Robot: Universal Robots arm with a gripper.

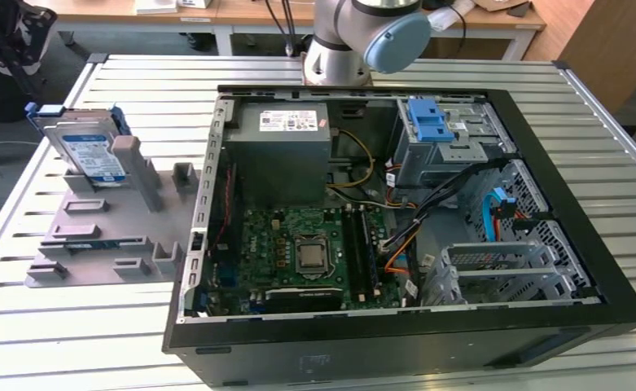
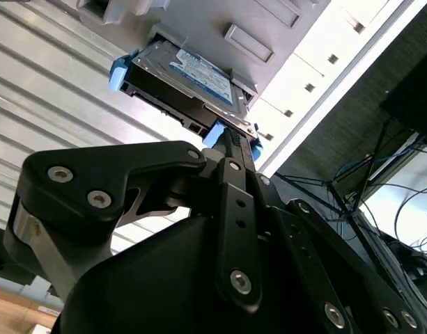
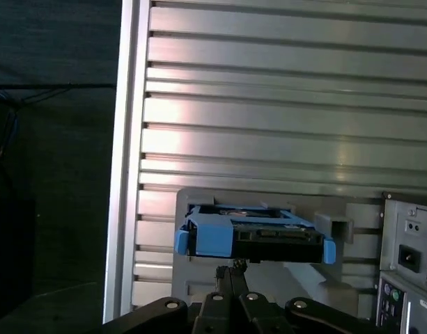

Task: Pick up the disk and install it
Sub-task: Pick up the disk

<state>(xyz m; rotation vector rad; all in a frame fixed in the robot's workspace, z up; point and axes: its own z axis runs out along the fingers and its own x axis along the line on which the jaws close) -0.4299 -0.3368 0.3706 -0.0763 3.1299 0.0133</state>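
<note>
My hand [image 3: 230,270] is closed, with the fingers together and nothing between them. The disk [image 1: 87,145] stands upright in a grey holder [image 1: 106,240] on the counter [image 1: 67,334], at the exterior view's left of the open computer case [image 1: 405,342].

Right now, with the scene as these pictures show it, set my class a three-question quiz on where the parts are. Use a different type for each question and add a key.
1. True or false: the disk already lies inside the computer case.
2. Multiple choice: in the first wrist view, the disk's carrier rails are A blue, B red, C green.
3. Fill in: the grey holder, in which the disk stands on edge, sits to the exterior view's ____ of the open case.

Key: 1 false; 2 A; 3 left.
</note>
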